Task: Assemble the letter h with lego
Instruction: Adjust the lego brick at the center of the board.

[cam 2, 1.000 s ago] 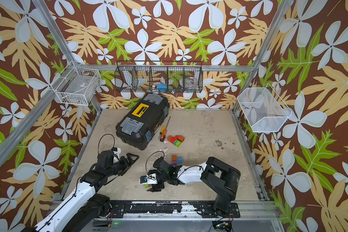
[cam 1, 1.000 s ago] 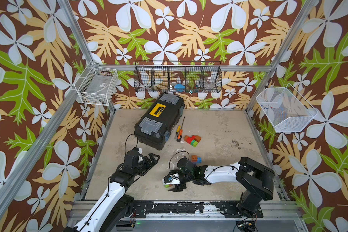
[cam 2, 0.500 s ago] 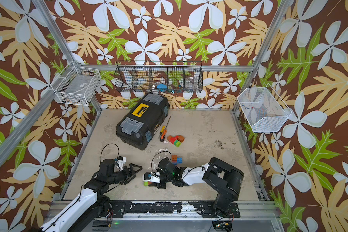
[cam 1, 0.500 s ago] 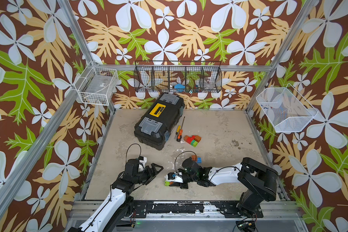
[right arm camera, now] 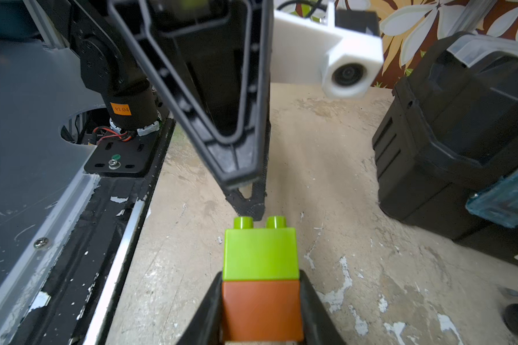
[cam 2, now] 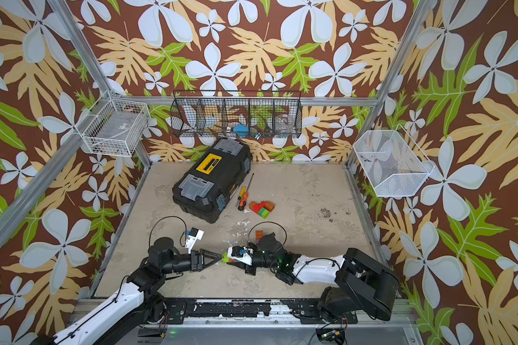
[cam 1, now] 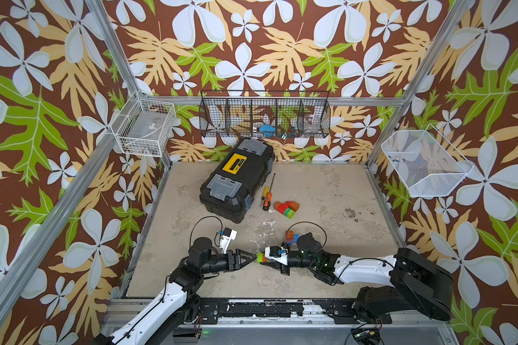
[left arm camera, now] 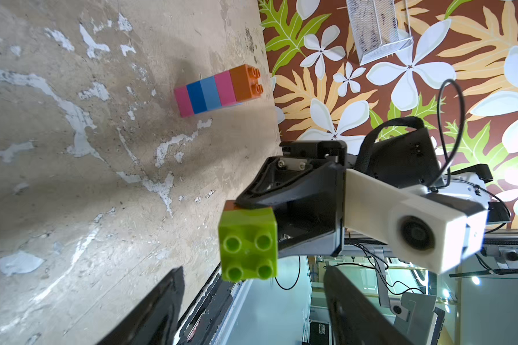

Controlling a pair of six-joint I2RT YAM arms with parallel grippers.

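Quick note from my station: the right gripper was clamped on the orange-brown brick, one jaw flat on each side wall. The lime brick was stacked on that brick and stuck out past the jaw tips, studs forward, clear of the table. The left gripper faced it nose to nose. Its jaws stood apart and empty, tips just short of the lime studs, and in the left wrist view the stud face sat between and ahead of the two fingers, touching neither. The five-brick column of pink, blue, light blue, pink and orange stood upright on the table well beyond the left jaws and off to the side. The loose bricks lay further out again. I judged this a handover or re-grip of the short stack. Handling call: these bricks should be light and rigid, so no crush risk, but the walls look smooth and slick. The stud joint is only a friction fit and could pop if levered sideways. I would take the lime brick across two opposite flat walls at mid-height, not on the studs, with the jaws square to the faces. I would let the right jaws go only once that grip is firm.
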